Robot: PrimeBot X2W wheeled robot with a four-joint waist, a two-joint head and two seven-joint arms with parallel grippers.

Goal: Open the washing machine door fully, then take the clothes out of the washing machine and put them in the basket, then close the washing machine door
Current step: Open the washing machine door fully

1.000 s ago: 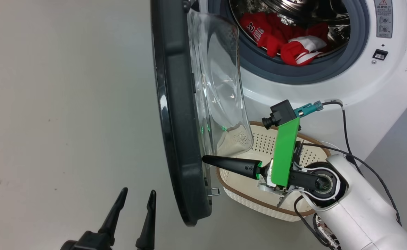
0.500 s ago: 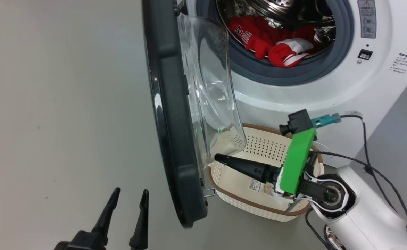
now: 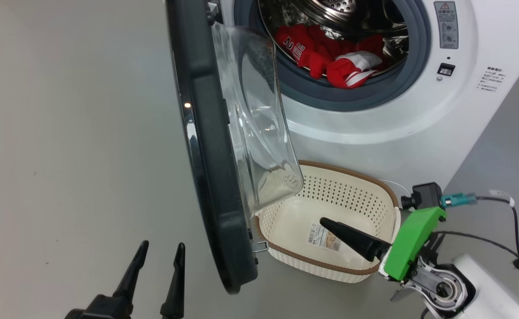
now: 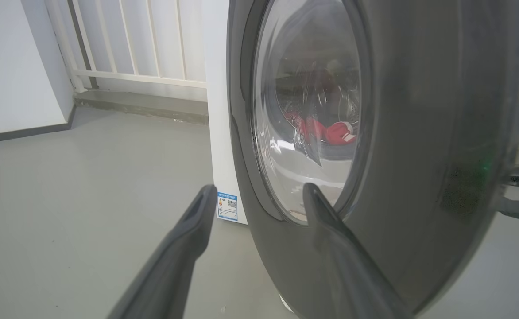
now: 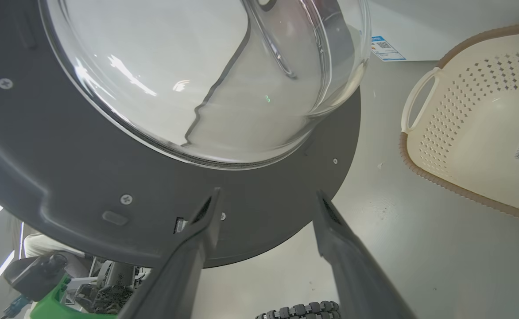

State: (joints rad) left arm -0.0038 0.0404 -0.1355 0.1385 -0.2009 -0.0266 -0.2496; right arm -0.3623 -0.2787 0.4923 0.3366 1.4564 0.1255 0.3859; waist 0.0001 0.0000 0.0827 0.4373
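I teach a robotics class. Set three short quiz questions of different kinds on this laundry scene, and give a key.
1. True or false: the clothes lie in the basket.
2. Pick one. The washing machine door is: A shut; B swung open; C missing its glass.
3. Short answer: are the fingers of the right gripper apart or together, and do they hold anything?
Key: 1 false, they lie inside the washing machine. 2 B. 3 Apart; they hold nothing.
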